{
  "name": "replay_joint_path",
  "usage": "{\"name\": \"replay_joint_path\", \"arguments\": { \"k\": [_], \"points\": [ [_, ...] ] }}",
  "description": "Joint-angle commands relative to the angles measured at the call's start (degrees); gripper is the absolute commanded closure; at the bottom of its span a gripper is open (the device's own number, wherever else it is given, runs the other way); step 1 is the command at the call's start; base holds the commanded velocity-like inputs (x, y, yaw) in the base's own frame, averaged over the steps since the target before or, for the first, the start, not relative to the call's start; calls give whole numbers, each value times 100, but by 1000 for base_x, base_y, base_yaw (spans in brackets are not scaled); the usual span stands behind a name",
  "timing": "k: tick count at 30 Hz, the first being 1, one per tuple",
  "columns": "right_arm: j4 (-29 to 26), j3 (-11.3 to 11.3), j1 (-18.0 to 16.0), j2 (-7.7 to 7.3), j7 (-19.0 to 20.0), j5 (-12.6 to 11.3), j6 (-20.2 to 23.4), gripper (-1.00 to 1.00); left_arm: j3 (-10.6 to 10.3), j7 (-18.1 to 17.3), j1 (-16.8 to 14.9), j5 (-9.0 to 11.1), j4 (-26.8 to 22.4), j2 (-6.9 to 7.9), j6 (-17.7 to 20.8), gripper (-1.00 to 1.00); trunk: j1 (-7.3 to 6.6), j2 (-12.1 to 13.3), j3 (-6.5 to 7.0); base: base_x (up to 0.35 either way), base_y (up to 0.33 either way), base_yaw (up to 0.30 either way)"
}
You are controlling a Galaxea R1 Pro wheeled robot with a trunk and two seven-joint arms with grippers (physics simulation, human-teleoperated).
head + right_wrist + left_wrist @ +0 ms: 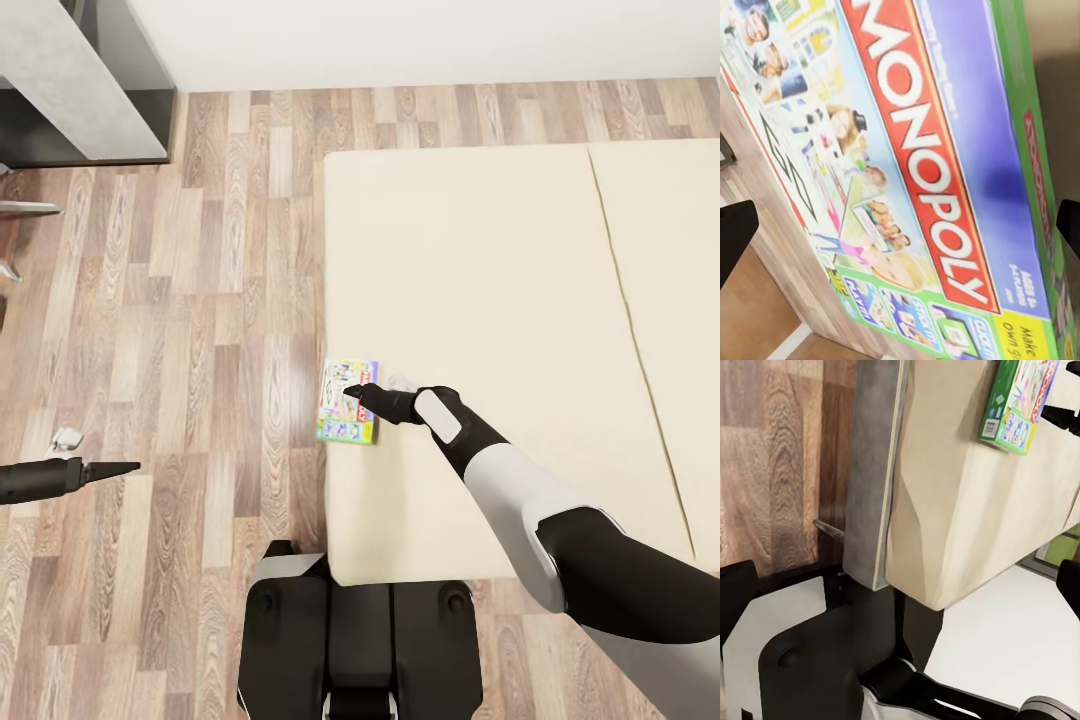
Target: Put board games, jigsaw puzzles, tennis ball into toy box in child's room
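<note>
A green-edged board game (345, 405) with a cartoon cover lies flat at the left edge of the bed (480, 300), partly overhanging it. My right gripper (354, 393) hovers over the box's cover. The right wrist view looks close onto the red-lettered cover (915, 165), with dark fingertips (735, 244) spread to either side, open and holding nothing. The same box (1016, 401) shows in the left wrist view, on the beige mattress. My left gripper (128, 466) hangs over the wood floor well to the left of the bed, its fingertips (736, 585) apart and empty.
A corner of the grey table (80, 80) stands at the far left by the white wall. Metal chair legs (25, 208) poke in at the left edge. A small white part sits on my left gripper's wrist. My black base (350, 640) sits against the bed's near end.
</note>
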Motion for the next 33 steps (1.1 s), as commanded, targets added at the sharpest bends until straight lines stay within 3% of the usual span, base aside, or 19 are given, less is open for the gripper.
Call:
{"name": "replay_joint_path", "arguments": {
  "k": [1,33],
  "points": [
    [2,6,-3,0,19,27,13,-100,25,-46,-3,-59,-3,-3,61,-100,4,-9,-6,0,51,0],
    [2,2,-3,0,21,26,15,-100,25,-46,-3,-59,-3,-3,61,-100,4,-9,-6,0,24,0]
  ]
}}
